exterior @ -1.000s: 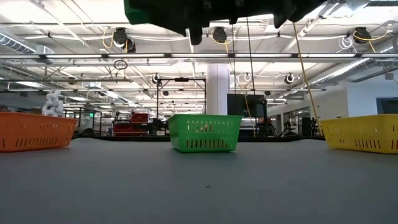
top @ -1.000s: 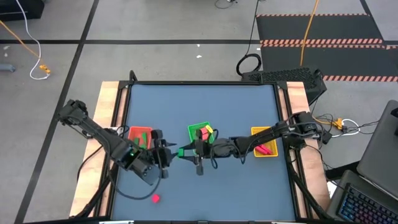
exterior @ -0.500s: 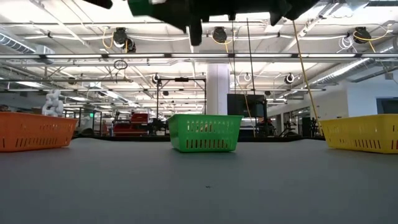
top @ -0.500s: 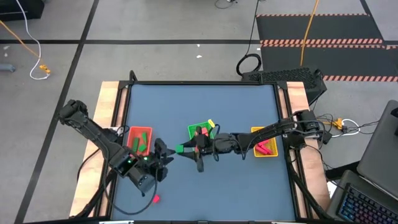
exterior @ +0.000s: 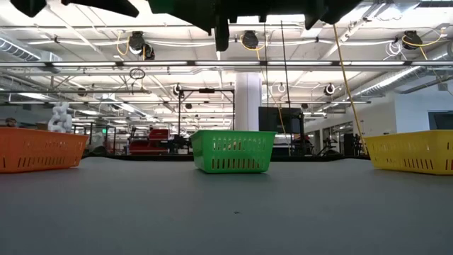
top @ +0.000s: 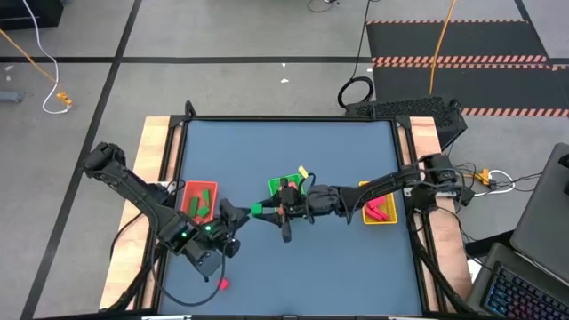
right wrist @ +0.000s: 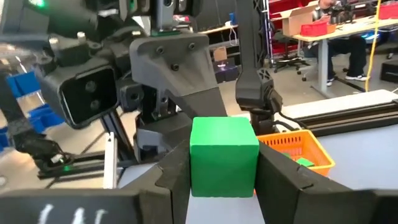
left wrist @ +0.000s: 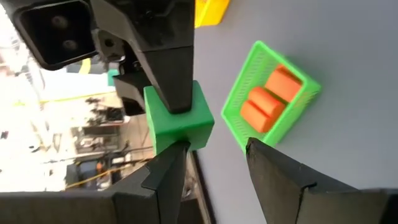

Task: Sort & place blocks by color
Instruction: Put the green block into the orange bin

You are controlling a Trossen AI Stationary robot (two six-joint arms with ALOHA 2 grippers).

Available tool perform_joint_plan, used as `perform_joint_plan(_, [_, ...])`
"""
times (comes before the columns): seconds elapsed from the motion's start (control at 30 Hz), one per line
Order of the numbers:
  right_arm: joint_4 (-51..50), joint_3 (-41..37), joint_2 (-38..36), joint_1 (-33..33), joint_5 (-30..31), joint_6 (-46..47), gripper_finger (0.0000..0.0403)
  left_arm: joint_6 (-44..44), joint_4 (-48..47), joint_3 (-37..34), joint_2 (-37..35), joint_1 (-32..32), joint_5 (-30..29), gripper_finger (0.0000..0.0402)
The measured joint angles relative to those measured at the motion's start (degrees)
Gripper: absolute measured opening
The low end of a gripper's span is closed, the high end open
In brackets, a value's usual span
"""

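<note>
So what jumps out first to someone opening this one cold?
The green cube, clamped between the right gripper's fingers in mid-air just left of the green tray at the table's centre. The left gripper, fingers open, sits right beside it, nose to nose. After that, a lone pink block near the table's front edge, and the green tray holding orange blocks, so colours are mixed.

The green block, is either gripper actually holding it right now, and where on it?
Yes. The right gripper clamps the green block by two opposite side faces. The left gripper is open beside it, holding nothing.
</note>
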Motion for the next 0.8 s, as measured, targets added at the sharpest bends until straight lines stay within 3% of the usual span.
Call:
perform_joint_plan(0.33, [0.21, -0.62, 0.06, 0.17, -0.82, 0.09, 0.0131, -0.15, 2.71, 0.11, 0.03, 0.17, -8.07, 0.0175])
perform_joint_plan(0.8, [-0.46, -1.03, -1.7, 0.18, -0.58, -0.69, 0.0132, -2.29, 2.82, 0.11, 0.0, -0.05, -6.71, 0.0175])
